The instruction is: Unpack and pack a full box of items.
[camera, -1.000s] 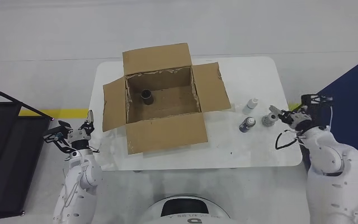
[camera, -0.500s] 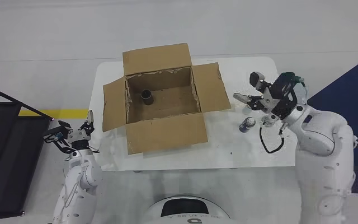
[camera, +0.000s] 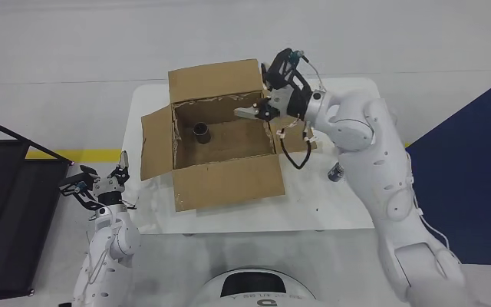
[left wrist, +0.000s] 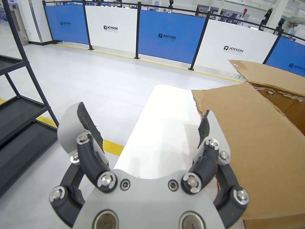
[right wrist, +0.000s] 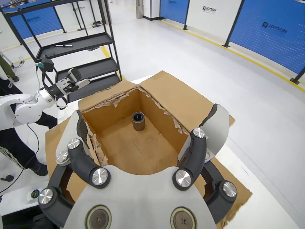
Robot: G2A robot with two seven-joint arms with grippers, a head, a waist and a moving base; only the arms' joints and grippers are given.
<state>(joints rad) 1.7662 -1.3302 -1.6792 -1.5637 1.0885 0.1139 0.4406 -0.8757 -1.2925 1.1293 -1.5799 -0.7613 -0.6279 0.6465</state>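
The open cardboard box (camera: 226, 180) sits mid-table with all flaps spread. One dark cylinder (camera: 200, 132) stands on the box floor near its left wall. My right gripper (camera: 257, 94) hangs open over the box's right rim; from the right wrist the cylinder (right wrist: 138, 121) shows between the spread fingers (right wrist: 215, 113), well below them. My left gripper (camera: 105, 167) is open and holds nothing, off the table's left edge beside the box's left flap (left wrist: 238, 125). A small dark bottle (camera: 335, 170) stands on the table to the right, partly behind my right arm.
The white table (camera: 345, 199) has free surface right of and in front of the box. A black shelf rack (camera: 23, 207) stands on the floor left of the table, close to my left gripper. A blue barrier (camera: 460, 153) lies at the right.
My right arm has swung left from the bottles at the table's right edge to above the box's right rim, gripper open throughout. The left arm has not moved.
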